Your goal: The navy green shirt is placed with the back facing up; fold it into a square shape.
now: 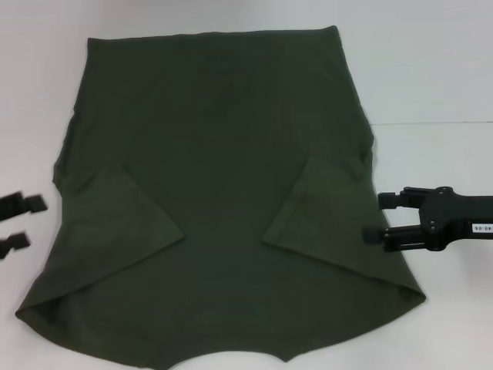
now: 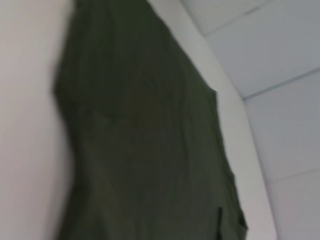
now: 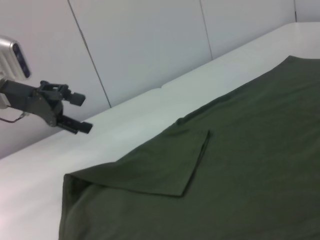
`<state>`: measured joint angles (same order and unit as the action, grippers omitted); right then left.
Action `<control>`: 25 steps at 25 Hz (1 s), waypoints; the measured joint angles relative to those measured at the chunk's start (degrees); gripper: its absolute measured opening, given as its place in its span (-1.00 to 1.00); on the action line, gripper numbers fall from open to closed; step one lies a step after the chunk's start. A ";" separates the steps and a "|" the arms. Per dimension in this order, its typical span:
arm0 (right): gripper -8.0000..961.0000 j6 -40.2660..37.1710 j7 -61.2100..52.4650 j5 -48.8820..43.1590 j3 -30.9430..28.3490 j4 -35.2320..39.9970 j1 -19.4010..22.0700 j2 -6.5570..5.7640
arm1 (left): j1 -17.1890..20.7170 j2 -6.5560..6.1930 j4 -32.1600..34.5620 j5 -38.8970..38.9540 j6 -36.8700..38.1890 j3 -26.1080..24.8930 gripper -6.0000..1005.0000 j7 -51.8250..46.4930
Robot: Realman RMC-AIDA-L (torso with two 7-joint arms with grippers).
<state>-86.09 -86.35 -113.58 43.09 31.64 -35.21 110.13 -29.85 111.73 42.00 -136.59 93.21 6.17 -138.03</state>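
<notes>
The navy green shirt (image 1: 223, 154) lies flat on the white table (image 1: 431, 69), its straight hem at the far side. Both short sleeves are folded inward onto the body, one on the left (image 1: 115, 223) and one on the right (image 1: 323, 216). My right gripper (image 1: 375, 217) is open at the shirt's right edge, its fingertips just over the fabric beside the folded sleeve, holding nothing. My left gripper (image 1: 32, 222) is open and empty, a little left of the shirt's left edge; it also shows far off in the right wrist view (image 3: 80, 113). Both wrist views show the shirt (image 2: 150, 150) (image 3: 250, 150).
A thin seam (image 1: 431, 123) crosses the table top on the right. Bare white table surrounds the shirt on the left, right and far sides. Pale wall panels (image 3: 140, 45) stand behind the table in the right wrist view.
</notes>
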 joint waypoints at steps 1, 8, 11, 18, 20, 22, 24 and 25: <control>0.97 -0.01 0.00 -0.19 0.00 0.00 -0.14 -0.17 | 0.47 0.10 0.01 -0.58 -0.04 -0.65 0.87 -0.09; 0.97 -0.22 0.00 -0.34 0.32 0.00 -0.53 -0.58 | 3.19 0.89 -0.33 -4.42 -2.80 -2.00 0.87 -0.40; 0.97 -0.44 0.01 -0.67 0.39 -0.03 -0.64 -0.61 | 3.76 1.15 -0.67 -4.98 -3.13 -2.09 0.87 -0.41; 0.97 -0.63 0.19 -0.94 0.42 -0.45 -0.83 -0.63 | 4.85 1.66 -1.37 -5.70 -3.79 -2.13 0.86 -0.22; 0.97 -0.64 0.23 -0.94 0.42 -0.49 -0.83 -0.63 | 4.92 1.72 -1.56 -5.71 -3.82 -2.12 0.86 -0.06; 0.97 -0.65 0.27 -0.94 0.42 -0.52 -0.83 -0.64 | 4.98 1.82 -1.86 -5.76 -3.96 -2.02 0.86 -0.05; 0.97 -0.64 0.32 -0.94 0.42 -0.53 -0.83 -0.63 | 5.01 1.85 -2.24 -6.24 -4.32 -1.79 0.86 -0.24; 0.97 -0.61 0.34 -0.94 0.42 -0.53 -0.83 -0.63 | 5.01 1.85 -2.36 -6.61 -4.54 -1.72 0.86 -0.36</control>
<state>-86.71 -86.01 -114.52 43.51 31.11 -36.04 109.50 -24.83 113.59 39.64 -143.20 88.68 4.45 -138.39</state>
